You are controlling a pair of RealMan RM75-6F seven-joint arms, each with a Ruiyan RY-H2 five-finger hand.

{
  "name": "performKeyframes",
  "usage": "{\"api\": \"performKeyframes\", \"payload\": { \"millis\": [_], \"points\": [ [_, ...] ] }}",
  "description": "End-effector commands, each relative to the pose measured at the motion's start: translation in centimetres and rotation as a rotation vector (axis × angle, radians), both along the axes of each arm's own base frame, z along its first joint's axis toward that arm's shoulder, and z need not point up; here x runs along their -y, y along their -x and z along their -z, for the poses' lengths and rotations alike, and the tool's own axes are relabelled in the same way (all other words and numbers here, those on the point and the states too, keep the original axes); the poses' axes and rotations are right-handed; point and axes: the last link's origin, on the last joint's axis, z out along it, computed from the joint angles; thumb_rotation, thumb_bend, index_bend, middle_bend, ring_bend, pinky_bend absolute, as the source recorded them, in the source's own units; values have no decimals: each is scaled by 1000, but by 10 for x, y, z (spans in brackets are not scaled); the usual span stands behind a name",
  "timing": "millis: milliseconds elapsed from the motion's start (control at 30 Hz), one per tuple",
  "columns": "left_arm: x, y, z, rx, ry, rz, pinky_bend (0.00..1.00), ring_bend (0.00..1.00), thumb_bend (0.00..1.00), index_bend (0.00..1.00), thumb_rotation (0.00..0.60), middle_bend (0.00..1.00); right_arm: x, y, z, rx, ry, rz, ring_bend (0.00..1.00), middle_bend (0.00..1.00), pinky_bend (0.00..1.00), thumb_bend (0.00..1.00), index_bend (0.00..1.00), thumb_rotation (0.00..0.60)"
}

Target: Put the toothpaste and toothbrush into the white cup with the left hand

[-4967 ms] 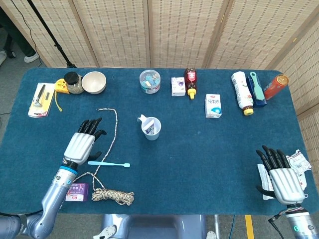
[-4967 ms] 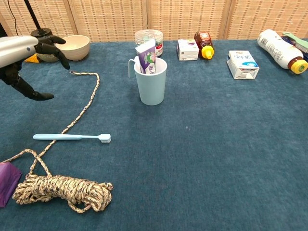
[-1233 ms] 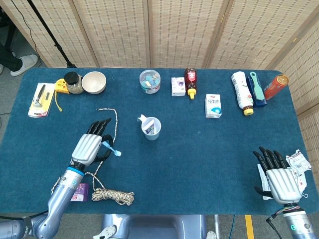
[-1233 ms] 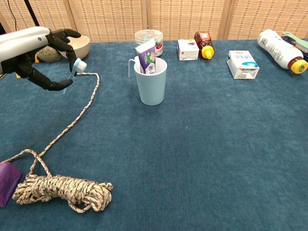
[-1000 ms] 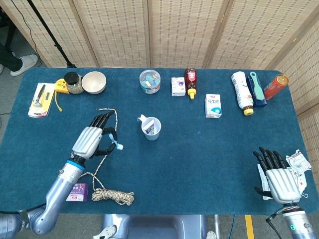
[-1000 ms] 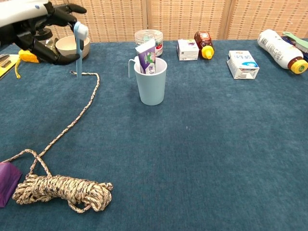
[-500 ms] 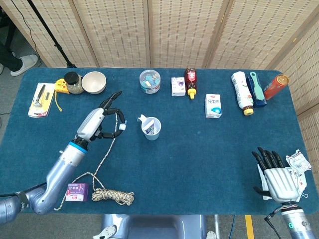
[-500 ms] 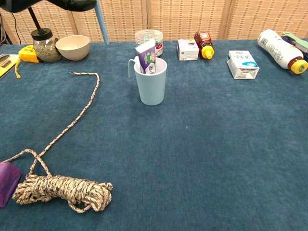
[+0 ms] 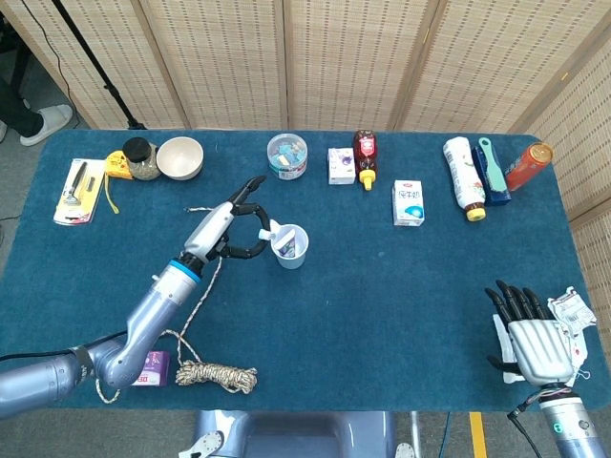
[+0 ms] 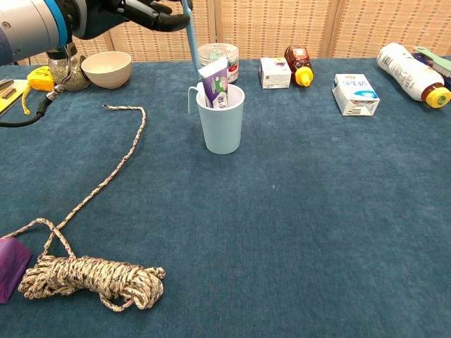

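Note:
The white cup (image 9: 292, 250) (image 10: 221, 127) stands near the middle of the blue table, with the purple toothpaste tube (image 10: 215, 83) upright inside it. My left hand (image 9: 232, 229) (image 10: 144, 13) is raised just left of the cup and pinches the light-blue toothbrush (image 10: 191, 40) (image 9: 273, 230). The brush hangs almost upright, its lower end beside the cup's left rim and handle. My right hand (image 9: 537, 343) hovers above the table's front right, fingers spread, holding nothing.
A rope (image 10: 91, 276) trails from a coil at the front left up past the cup. A bowl (image 10: 106, 68), jar (image 10: 218, 58), small boxes (image 10: 275, 72), sauce bottle (image 10: 299, 65), carton (image 10: 355, 94) and bottles (image 10: 412, 74) line the back edge.
My left hand picked the toothbrush up off the table, lifted it, and carried it right to just beside the cup. The right hand stayed put.

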Motion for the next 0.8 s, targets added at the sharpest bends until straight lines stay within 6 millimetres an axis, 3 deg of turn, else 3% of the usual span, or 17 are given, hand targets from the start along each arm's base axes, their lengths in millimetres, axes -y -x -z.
{"api": "performKeyframes", "payload": {
  "millis": [33,800],
  "points": [
    [-5,-6,11,25,22,4,0,0,404,570,600,0,1,1,0,1,2,5,0,0,0,0,0,600],
    [-24,4,53,85,99,-46,0,0,404,568,600,0,6,5,2,-9,0,24,0,0,0,0,0,600]
  ]
}}
